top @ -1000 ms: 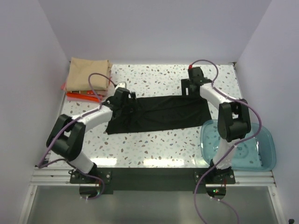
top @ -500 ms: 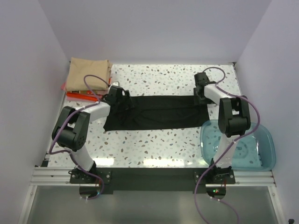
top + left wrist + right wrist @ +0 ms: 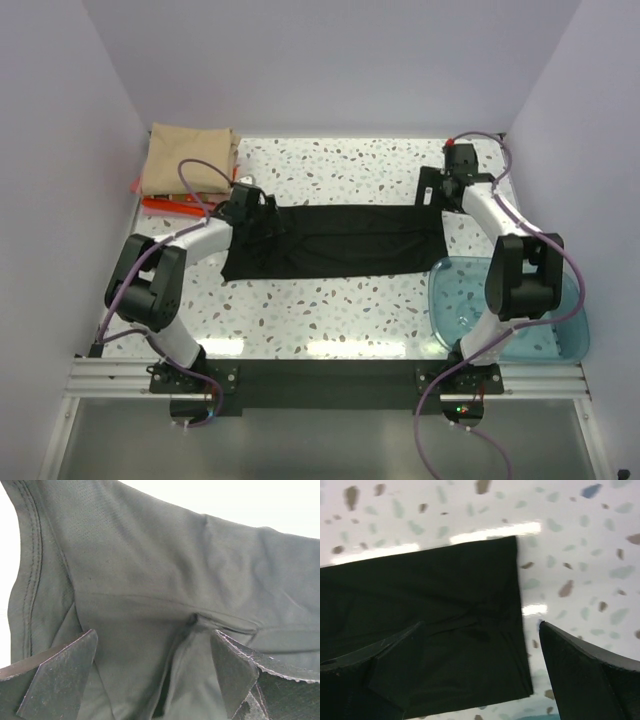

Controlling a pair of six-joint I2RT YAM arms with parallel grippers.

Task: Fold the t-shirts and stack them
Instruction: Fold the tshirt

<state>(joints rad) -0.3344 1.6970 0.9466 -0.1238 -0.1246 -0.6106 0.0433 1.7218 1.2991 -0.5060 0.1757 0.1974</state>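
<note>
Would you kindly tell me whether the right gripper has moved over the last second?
Yes. The right gripper has shifted rightward along the far edge of the black t-shirt and now hangs open over its far right corner.

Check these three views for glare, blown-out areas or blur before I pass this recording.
Top view: even light and sharp, with faint glare along the near edge of the table. Left wrist: the black shirt is sharp down to its weave, and the table behind it is blown out white. Right wrist: bright glare streaks on the table, speckles soft.
</note>
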